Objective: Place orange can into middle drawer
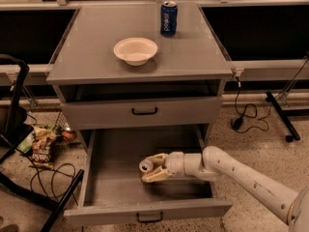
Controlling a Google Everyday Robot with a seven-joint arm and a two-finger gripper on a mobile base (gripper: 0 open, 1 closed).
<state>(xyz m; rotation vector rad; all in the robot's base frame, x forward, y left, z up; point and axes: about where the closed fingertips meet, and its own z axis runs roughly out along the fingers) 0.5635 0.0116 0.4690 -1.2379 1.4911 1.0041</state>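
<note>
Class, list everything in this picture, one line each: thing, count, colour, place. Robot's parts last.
cabinet: one, grey, centre.
bowl: one, white, on cabinet top.
Pepsi can: one, blue, upright at the top's rear.
upper drawer: one, grey, closed.
middle drawer: one, grey, pulled open.
orange can: one, silver top showing, on its side inside middle drawer, being released.
snack bags: few, mixed colours, floor left.
cables: several, black, floor right.
arm: one, white, reaching from right.
gripper: one, cream, inside middle drawer, opening around orange can.
</note>
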